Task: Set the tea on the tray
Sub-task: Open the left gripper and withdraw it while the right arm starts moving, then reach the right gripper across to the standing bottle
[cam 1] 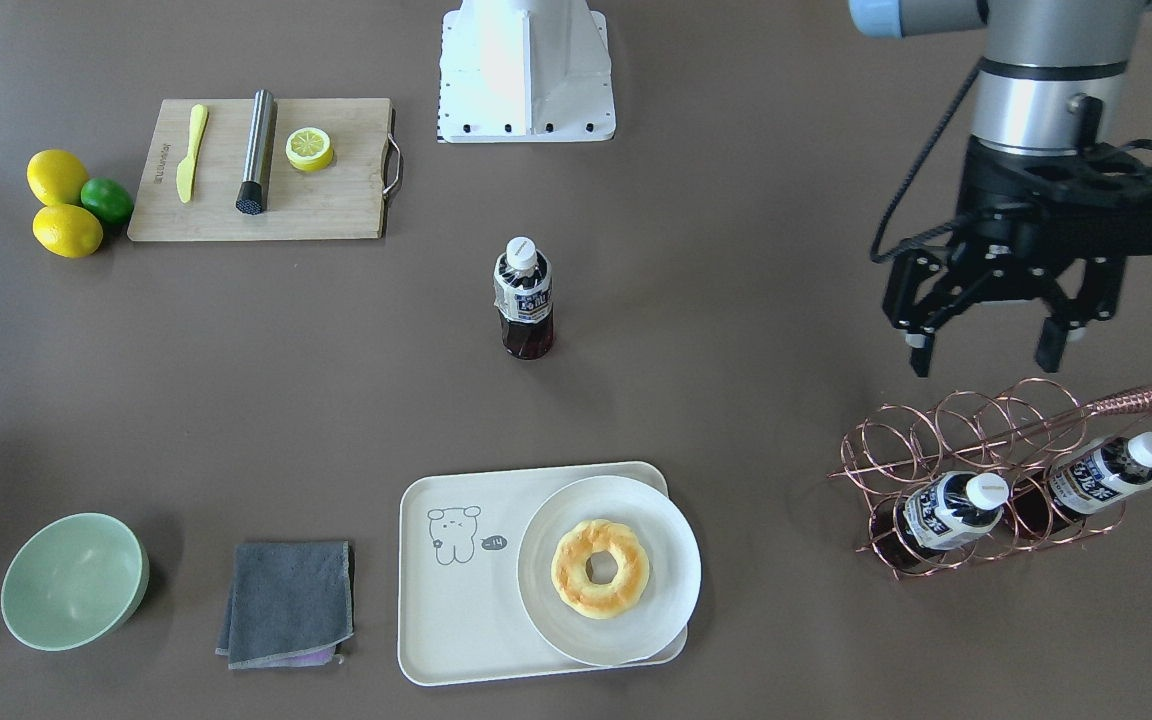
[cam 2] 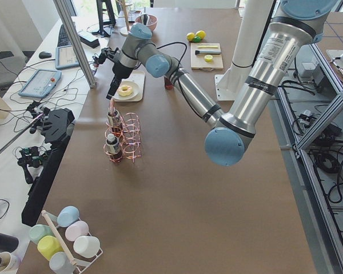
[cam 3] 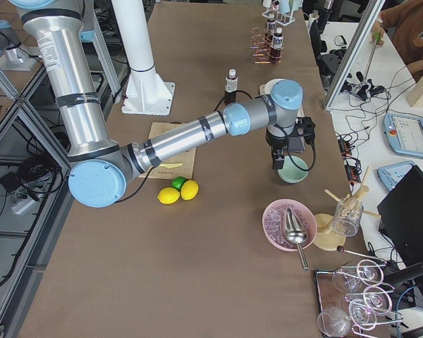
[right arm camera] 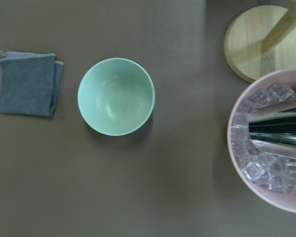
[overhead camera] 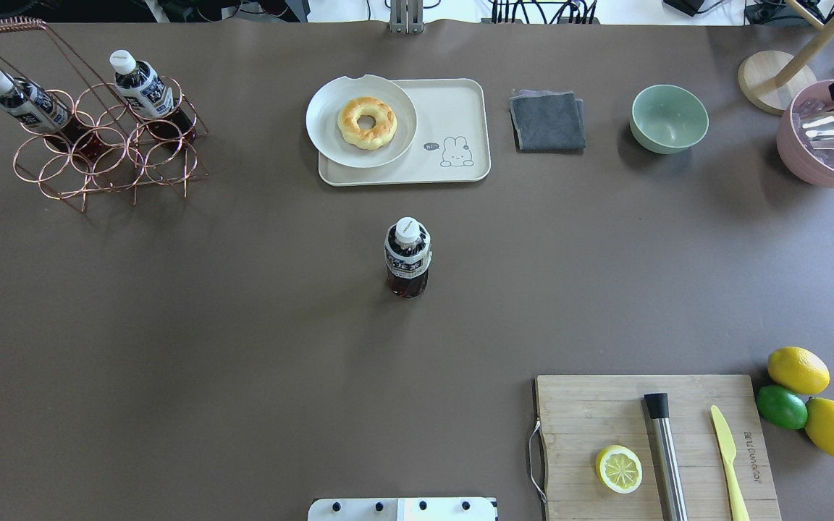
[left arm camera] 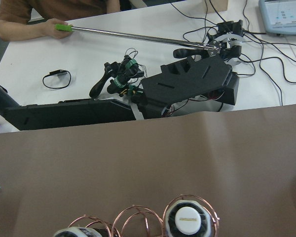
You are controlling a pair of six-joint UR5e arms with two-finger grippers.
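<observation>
Tea [cam 1: 523,298]: upright at mid-desk, off the tray [cam 1: 456,625]. Left gripper [cam 1: 986,360]: jaws apart, empty, above copper wire rack [cam 1: 1141,397]. Right gripper [cam 3: 279,160]: over green bowl [right arm camera: 116,96]; jaws' state cannot be told.

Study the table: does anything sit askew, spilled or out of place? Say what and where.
The plate with the doughnut overhangs the rim of the tray at one end instead of sitting inside it. One tea bottle stands alone mid-table, apart from the two bottles in the wire rack. Nothing looks spilled.
</observation>
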